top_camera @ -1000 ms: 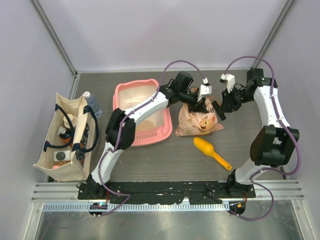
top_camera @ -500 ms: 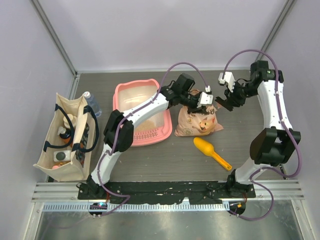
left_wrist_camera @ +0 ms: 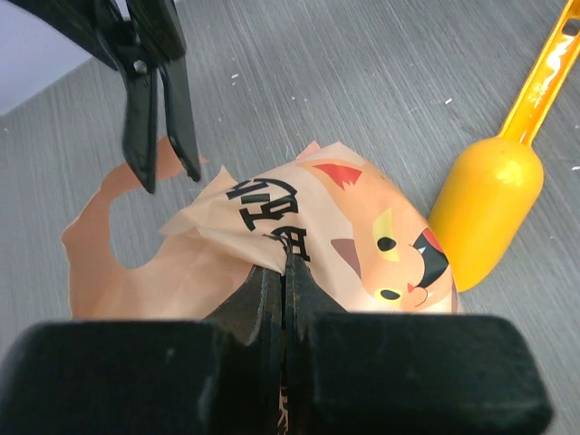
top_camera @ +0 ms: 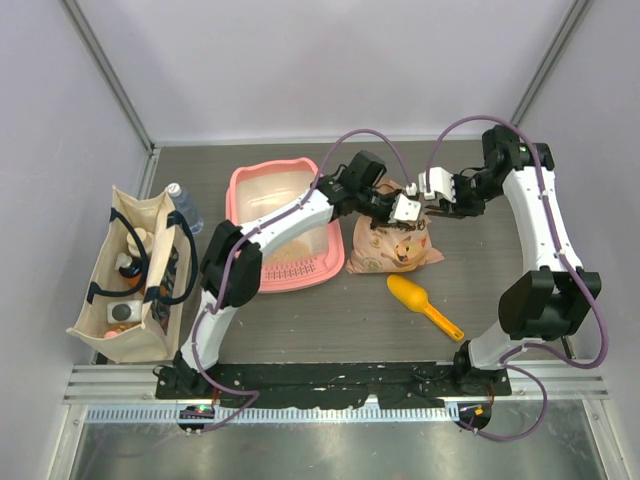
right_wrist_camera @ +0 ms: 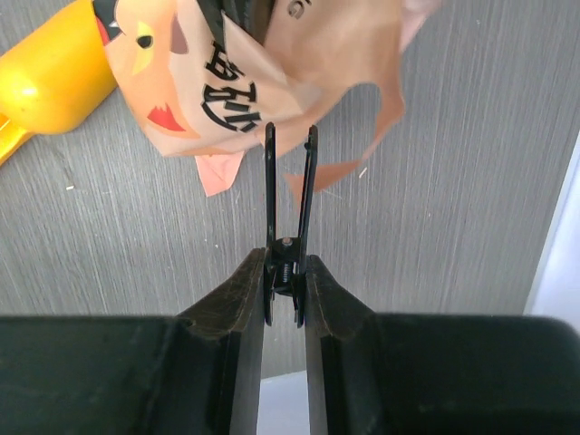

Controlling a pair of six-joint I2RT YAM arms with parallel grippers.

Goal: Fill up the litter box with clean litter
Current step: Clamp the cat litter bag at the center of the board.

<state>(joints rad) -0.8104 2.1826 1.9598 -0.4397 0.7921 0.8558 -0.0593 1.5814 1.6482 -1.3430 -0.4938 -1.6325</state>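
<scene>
1. Setting: a robot test cell of the lab kind, not a lived-in room.
2. Enclosure: plain pale wall panels (top_camera: pixel 340 60) close in three sides and meet at slanting metal posts (top_camera: pixel 110 75).
3. Work surface: a grey wood-grain tabletop (top_camera: pixel 300 320), with a ribbed metal rail (top_camera: pixel 110 380) along its near edge.
4. Rig: a white-and-black left arm (top_camera: pixel 270 230) and right arm (top_camera: pixel 545 220) are bolted to a black base plate (top_camera: pixel 330 378). Purple cables (top_camera: pixel 470 122) loop loose along both.
5. Props are household goods: a pink litter box (top_camera: pixel 233 200), a peach printed bag (top_camera: pixel 400 250) with a cartoon cat, a yellow scoop (top_camera: pixel 415 295), and a beige tote bag (top_camera: pixel 100 290) packed with small items.
</scene>
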